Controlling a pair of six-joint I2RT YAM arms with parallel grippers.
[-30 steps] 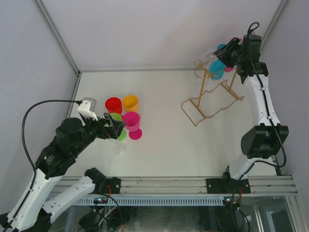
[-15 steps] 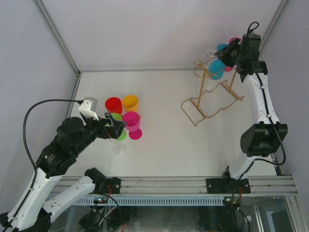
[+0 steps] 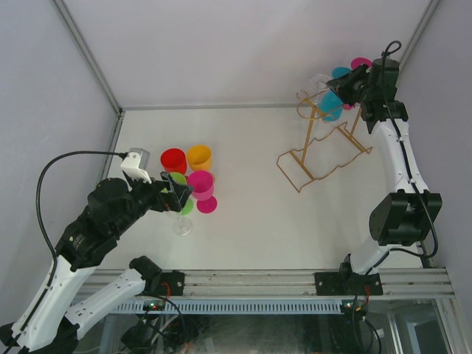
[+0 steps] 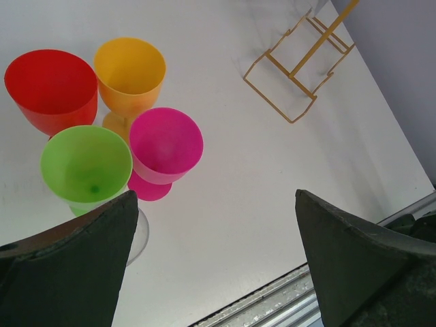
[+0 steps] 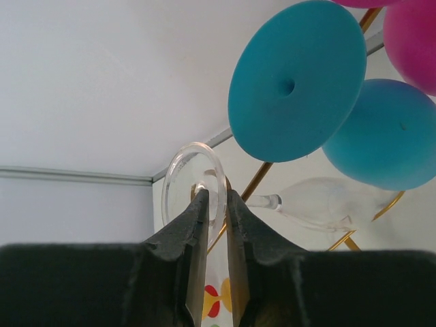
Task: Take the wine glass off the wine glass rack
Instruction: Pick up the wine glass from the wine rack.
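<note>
The gold wire wine glass rack (image 3: 318, 151) stands at the back right; it also shows in the left wrist view (image 4: 293, 65) and the right wrist view (image 5: 246, 196). A clear wine glass (image 5: 325, 204) hangs upside down from it, next to a teal glass (image 5: 296, 78) and a magenta one (image 5: 414, 34). My right gripper (image 5: 212, 197) is closing on the clear glass's round foot, up at the rack's top (image 3: 346, 85). My left gripper (image 4: 214, 259) is open and empty above the table's near left (image 3: 177, 193).
Red (image 3: 173, 160), orange (image 3: 199, 156), green (image 3: 177, 179) and magenta (image 3: 200, 184) glasses stand upright in a cluster at the left. A clear glass (image 3: 181, 225) stands just in front of them. White walls close in behind and right of the rack.
My right wrist has turned slightly at the rack's top, the gripper closing on the clear glass's foot. The left arm has not moved.
</note>
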